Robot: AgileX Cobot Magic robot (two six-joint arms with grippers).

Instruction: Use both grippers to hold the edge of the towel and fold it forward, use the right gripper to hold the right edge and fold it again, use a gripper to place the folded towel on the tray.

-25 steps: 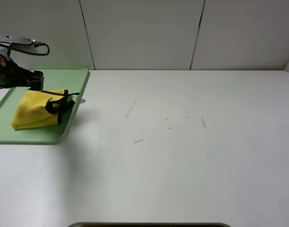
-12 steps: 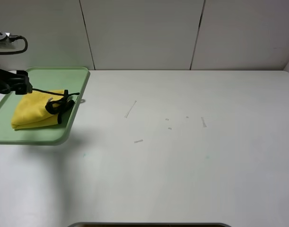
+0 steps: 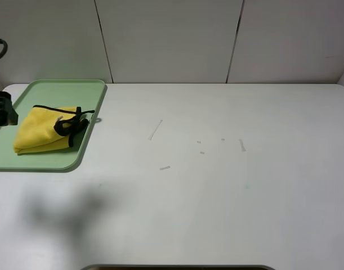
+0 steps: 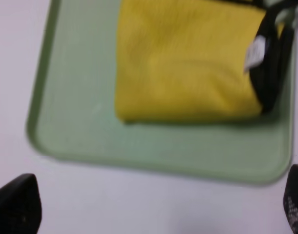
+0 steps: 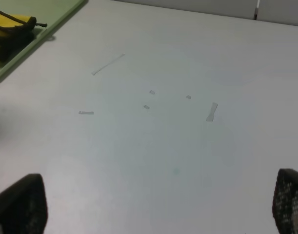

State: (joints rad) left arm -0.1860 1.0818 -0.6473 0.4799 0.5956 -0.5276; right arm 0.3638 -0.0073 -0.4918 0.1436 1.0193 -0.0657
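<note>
The yellow towel [image 3: 45,130] lies folded on the pale-green tray [image 3: 76,93] at the table's far left, its black edge [image 3: 70,125] bunched on its right side. In the left wrist view the towel [image 4: 188,63] rests on the tray [image 4: 158,163] with nothing touching it. My left gripper [image 4: 156,209] is open and empty, hovering off the tray's rim; only a black part of it [image 3: 1,109] shows at the exterior high view's left border. My right gripper [image 5: 153,207] is open and empty over bare table, far from the towel [image 5: 5,29]. It is outside the exterior high view.
Several small strips of tape [image 3: 155,129] are stuck on the white table [image 3: 228,191] around its middle. A panelled wall [image 3: 172,39] runs behind the table. The tray sits close to the table's left edge.
My left arm has pulled back leftward off the tray and almost out of the exterior high view. The towel stays folded on the tray.
</note>
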